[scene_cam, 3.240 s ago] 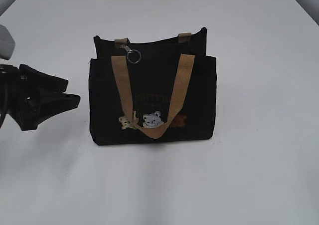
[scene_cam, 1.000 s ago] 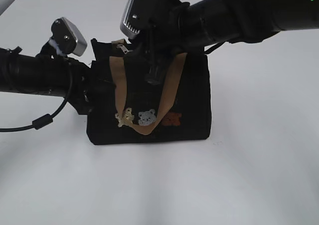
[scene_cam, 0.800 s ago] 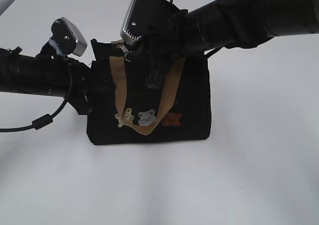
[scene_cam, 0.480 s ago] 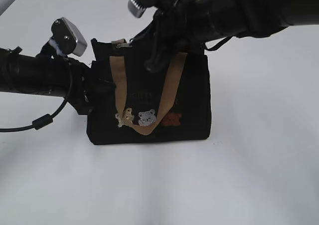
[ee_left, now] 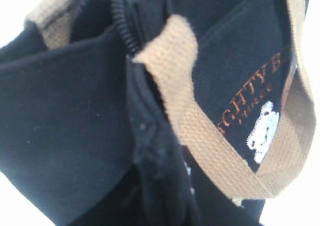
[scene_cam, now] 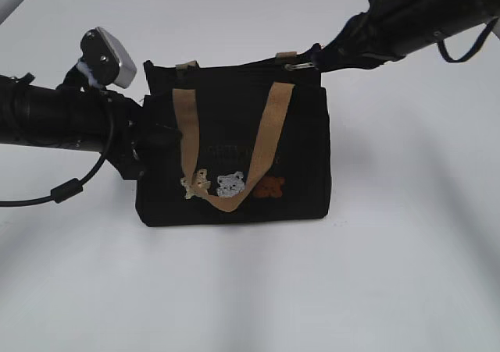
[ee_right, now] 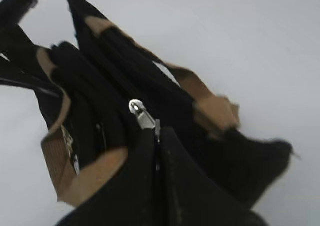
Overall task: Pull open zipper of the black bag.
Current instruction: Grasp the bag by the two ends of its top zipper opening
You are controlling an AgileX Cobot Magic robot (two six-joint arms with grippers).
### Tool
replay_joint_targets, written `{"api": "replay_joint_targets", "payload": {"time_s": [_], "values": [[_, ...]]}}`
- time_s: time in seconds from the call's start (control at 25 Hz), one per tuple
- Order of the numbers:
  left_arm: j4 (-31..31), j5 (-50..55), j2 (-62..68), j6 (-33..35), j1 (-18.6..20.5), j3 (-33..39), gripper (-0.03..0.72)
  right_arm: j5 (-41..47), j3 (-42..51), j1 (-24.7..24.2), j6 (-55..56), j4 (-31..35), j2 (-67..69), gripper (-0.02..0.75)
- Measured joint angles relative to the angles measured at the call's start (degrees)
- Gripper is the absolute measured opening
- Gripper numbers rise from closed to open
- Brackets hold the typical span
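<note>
Black bag (scene_cam: pixel 234 157) stands mid-table, its zipper (scene_cam: pixel 242 65) running left–right along the top; the right gripper (ee_right: pixel 156 136), clenched on the silver pull (scene_cam: pixel 299 66), sits at the right end while the left gripper (scene_cam: pixel 152 137) pinches the left wall.

black bag (scene_cam: pixel 234 165) upright on table (scene_cam: pixel 406 250), zipper pull (scene_cam: pixel 299 66) at its top right

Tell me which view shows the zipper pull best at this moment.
The right wrist view: the silver zipper pull sits mid-frame, pinched at the tip of the shut right hand. The exterior view shows it only as a small glint at the black bag's top right corner. The left wrist view shows zipper teeth, no pull.
</note>
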Motion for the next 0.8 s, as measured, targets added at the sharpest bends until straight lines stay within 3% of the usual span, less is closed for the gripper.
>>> {"api": "replay_joint_targets", "payload": {"time_s": [0.16,0.36,0.4,0.48,0.6,0.68,0.8], "values": [[0.0,-0.04,0.0,0.0,0.0,0.0,0.067,2.18,-0.07,-2.1,10.56,-6.02,-0.11,-0.001],[0.0,-0.23,0.0,0.0,0.0,0.0,0.067,2.78,-0.07,-0.97,15.73,-7.22,-0.11,0.014],[0.0,-0.23,0.0,0.0,0.0,0.0,0.067,3.14,-0.07,-0.23,16.26,-7.26,-0.11,0.039],[0.0,-0.63,0.0,-1.59,0.0,0.0,0.079,4.46,-0.07,1.15,16.62,-7.7,-0.11,0.163],[0.37,-5.09,-0.4,-11.93,0.0,0.0,0.229,6.49,-0.13,1.52,18.65,-8.89,-0.5,0.357],[0.87,-8.9,-1.26,-23.14,0.0,0.05,0.379,7.75,-0.13,1.14,22.56,-11.51,-1.78,0.393],[10.17,-12.26,-3.99,-46.01,0.0,0.26,0.477,10.16,-0.17,1.14,31.5,-19.33,-5.1,0.392]]}}
